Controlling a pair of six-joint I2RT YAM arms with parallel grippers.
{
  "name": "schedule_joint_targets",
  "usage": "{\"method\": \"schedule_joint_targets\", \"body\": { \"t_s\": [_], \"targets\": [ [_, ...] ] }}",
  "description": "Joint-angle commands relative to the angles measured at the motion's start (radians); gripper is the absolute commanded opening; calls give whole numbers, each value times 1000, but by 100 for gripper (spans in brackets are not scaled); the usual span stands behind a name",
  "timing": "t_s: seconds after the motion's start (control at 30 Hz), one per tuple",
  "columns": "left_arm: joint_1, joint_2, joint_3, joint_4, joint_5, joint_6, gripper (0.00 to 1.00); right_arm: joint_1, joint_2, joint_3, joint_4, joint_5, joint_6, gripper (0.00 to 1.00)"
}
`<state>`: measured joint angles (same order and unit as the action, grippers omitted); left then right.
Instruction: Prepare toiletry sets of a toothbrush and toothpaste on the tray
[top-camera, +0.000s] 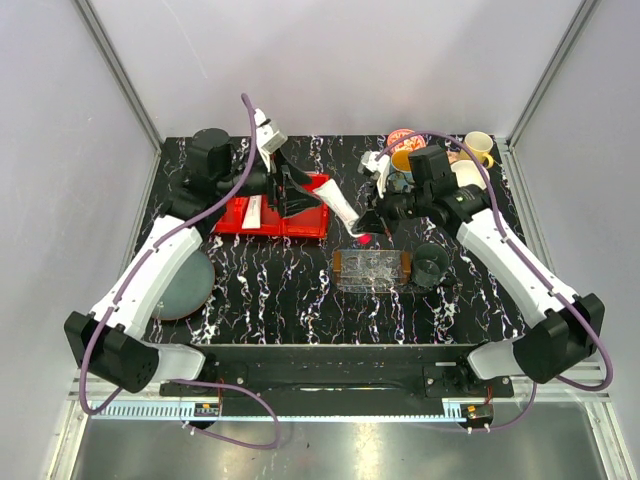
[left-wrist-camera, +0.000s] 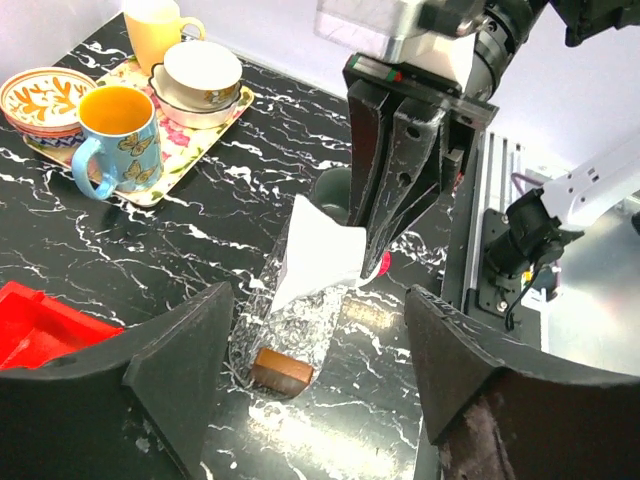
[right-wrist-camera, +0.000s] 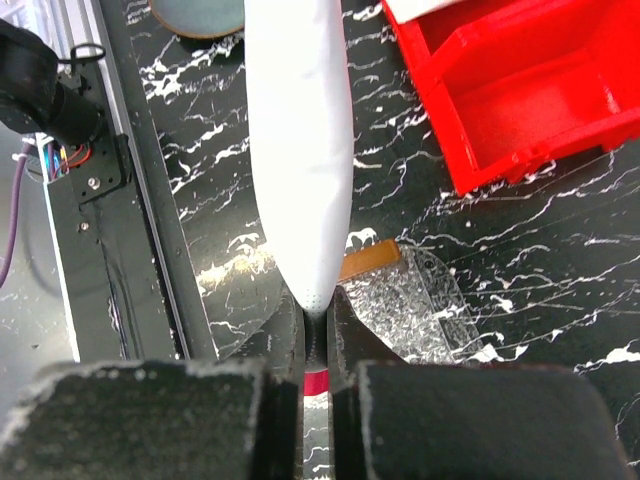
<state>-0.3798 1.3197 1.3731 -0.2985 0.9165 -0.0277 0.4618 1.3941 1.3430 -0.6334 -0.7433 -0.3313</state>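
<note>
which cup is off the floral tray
The dark cup, standing alone beside the clear tray. The blue mug, yellow mug and white cup all sit on the floral tray.

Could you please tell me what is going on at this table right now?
The right gripper is shut on a small white toothpaste squeeze tube, pinching its narrow end and holding it in the air over the small clear plastic tray with orange-brown ends. Nothing appears to lie in that tray yet. The left gripper is open and empty, up by the red plastic bins.
</note>
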Motion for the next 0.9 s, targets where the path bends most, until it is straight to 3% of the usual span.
{"method": "schedule_joint_targets", "body": {
  "t_s": [0.0, 0.2, 0.37, 0.67, 0.87],
  "targets": [
    [7, -37, -49, 232, 4, -153, 74, -3, -41, 79, 84, -31, 41, 0],
    [7, -40, -103, 347, 8, -236, 82, -2, -38, 96, 97, -67, 67, 0],
    [4, -22, -120, 469, 47, -343, 82, -3, -27, 94, 113, -91, 90, 0],
    [-17, 21, -112, 498, 59, -385, 63, -3, -26, 85, 123, -107, 100, 0],
    [-45, 42, -83, 441, 45, -342, 60, -3, -27, 84, 123, -110, 100, 0]
  ]
}}
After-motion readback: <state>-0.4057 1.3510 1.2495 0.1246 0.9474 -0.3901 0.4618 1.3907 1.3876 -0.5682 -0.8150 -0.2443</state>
